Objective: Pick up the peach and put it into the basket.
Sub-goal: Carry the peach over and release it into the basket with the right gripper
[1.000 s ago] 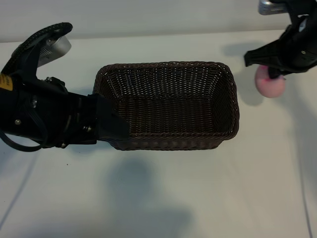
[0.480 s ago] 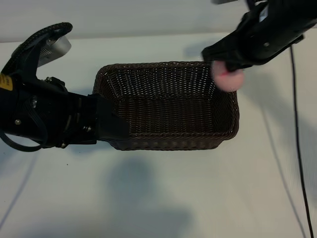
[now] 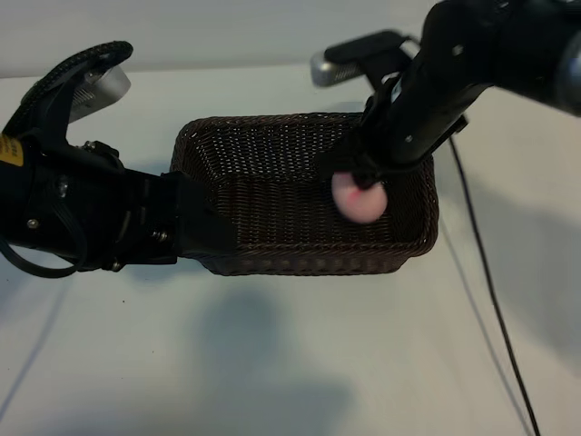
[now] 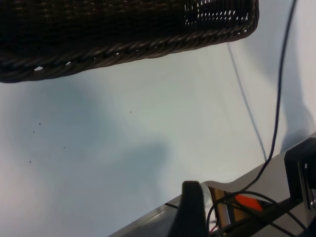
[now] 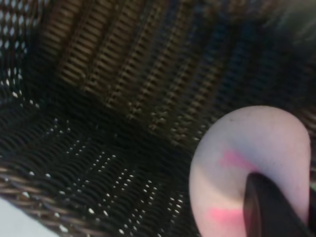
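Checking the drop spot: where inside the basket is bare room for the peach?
The basket floor is bare from its left wall to the middle. The right end is crowded: the right gripper holds the peach there. The left gripper sits at the near-left corner.

A smooth, matt peach (image 3: 359,197) is seen against the rough, dark woven wicker of the basket (image 3: 272,145); the table (image 3: 300,354) appears smooth and matt.

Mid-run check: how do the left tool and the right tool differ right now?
The right tool is shut on the peach, above the inside of the basket; the left tool holds nothing and sits at the basket's opposite end, well above its rim. The right tool's jaws are pinched narrow, the left tool's spread wide. Both are black and reach toward the same basket.
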Available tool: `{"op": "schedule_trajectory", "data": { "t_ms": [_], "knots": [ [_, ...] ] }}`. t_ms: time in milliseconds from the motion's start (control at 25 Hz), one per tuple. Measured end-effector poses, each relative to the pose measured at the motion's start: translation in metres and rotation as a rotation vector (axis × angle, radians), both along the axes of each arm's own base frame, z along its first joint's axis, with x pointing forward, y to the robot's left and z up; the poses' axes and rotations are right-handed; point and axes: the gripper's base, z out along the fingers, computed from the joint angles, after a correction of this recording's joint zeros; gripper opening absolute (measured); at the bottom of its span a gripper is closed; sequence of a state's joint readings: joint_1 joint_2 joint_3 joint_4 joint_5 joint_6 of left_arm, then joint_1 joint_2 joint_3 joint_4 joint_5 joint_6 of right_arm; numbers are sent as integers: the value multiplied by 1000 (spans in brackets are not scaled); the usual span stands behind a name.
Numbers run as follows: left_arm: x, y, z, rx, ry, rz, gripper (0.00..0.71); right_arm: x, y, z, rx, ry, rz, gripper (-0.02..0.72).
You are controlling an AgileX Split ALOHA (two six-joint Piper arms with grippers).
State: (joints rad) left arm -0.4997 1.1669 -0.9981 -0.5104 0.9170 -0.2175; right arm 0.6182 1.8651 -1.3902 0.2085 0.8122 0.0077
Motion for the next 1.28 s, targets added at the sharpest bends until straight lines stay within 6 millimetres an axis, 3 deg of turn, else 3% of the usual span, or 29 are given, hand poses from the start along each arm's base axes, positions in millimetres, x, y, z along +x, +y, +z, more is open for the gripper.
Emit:
{"op": "schedule_trajectory", "data": {
  "t_ms": [200, 520, 640, 840, 1000, 1160, 1280],
  "knots": [
    [0, 0, 0, 0, 0, 0, 587, 3, 7, -23, 8, 51, 37, 43],
    [0, 0, 0, 0, 0, 0, 587, 4, 8, -26, 7, 49, 61, 58],
    [0, 0, 0, 0, 0, 0, 587, 3, 8, -26, 5, 52, 63, 129],
    [0, 0, 0, 0, 0, 0, 587, 3, 8, -26, 1, 56, 70, 375],
    [0, 0, 0, 0, 0, 0, 587, 2, 9, -26, 6, 61, 80, 525],
    [0, 0, 0, 0, 0, 0, 587, 1, 9, -21, 15, 73, 81, 561],
    [0, 0, 0, 0, 0, 0, 587, 2, 11, -6, 30, 69, 88, 562]
  ]
}}
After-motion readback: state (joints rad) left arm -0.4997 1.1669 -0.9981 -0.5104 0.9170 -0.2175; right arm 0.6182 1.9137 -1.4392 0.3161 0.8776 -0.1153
